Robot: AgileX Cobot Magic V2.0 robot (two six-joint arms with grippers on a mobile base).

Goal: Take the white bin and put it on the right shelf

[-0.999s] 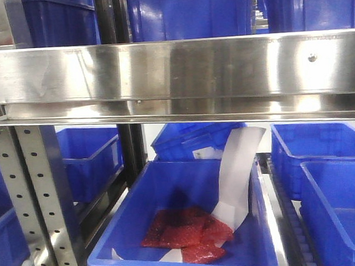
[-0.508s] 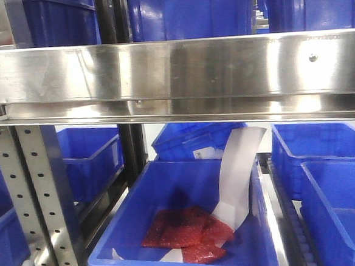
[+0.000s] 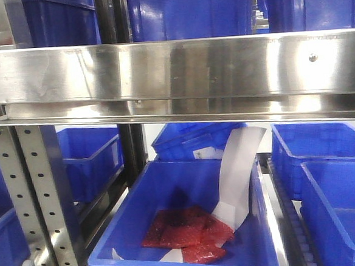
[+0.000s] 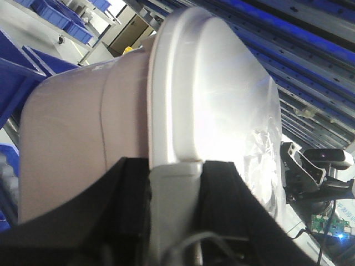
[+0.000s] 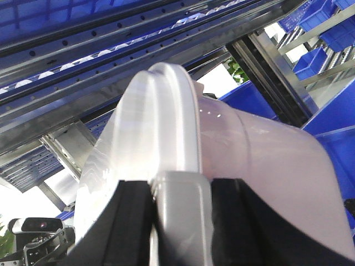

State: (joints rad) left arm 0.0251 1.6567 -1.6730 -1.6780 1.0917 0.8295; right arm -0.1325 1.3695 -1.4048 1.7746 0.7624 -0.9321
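Hanging in the air short of the shelf [image 3: 173, 69], the bin [image 4: 211, 94] is clamped at both ends by the closed left hand [image 4: 175, 169] and right hand [image 5: 180, 185], so that it may be kept level for placing.

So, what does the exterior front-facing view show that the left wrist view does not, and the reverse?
Only the front-facing view: the right shelf with its steel rail, and an open blue bin holding red packets and a white paper strip. Only the left wrist view: the white bin, with the left gripper at a grey clip on its lid edge. Both: further blue bins.
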